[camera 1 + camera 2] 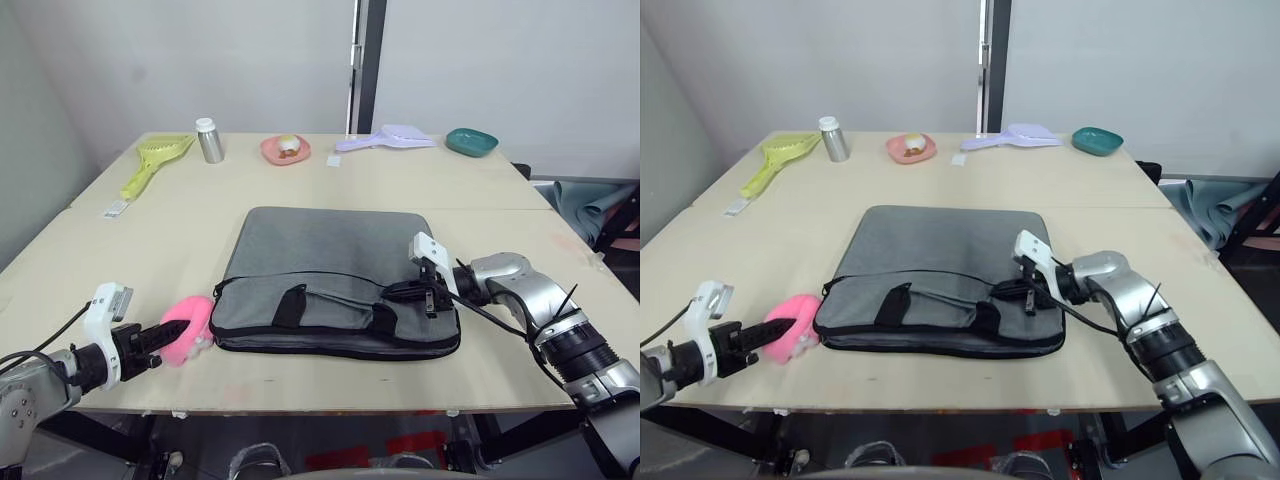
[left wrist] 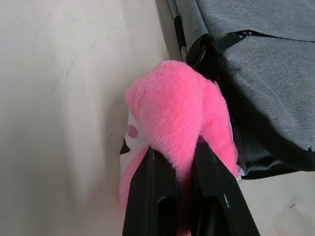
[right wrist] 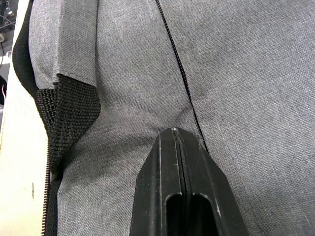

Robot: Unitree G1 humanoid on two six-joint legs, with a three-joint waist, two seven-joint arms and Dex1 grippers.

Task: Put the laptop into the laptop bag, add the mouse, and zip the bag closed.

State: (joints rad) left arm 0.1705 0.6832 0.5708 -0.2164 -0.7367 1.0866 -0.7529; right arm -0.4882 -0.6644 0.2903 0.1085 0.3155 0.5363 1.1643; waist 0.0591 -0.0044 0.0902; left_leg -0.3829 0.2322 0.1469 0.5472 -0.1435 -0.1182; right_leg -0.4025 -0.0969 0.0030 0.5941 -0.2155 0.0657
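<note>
The grey laptop bag (image 1: 330, 250) lies flat in the middle of the table, its grey, black-ended handle towards the front edge. My right gripper (image 1: 397, 293) is shut, and its tip (image 3: 174, 131) presses on the bag's grey fabric beside the thin black zipper line (image 3: 179, 73), near the handle's right end. My left gripper (image 1: 160, 337) is shut on a round pink plush toy (image 2: 172, 103), which rests on the table against the bag's front left corner. The laptop and the mouse are out of view.
Along the far edge stand a yellow-green scoop (image 1: 155, 160), a silver can (image 1: 209, 141), a pink bowl (image 1: 286, 150), a lavender scoop (image 1: 390, 138) and a teal bowl (image 1: 471, 141). The table's front edge (image 1: 300, 408) runs just below the bag.
</note>
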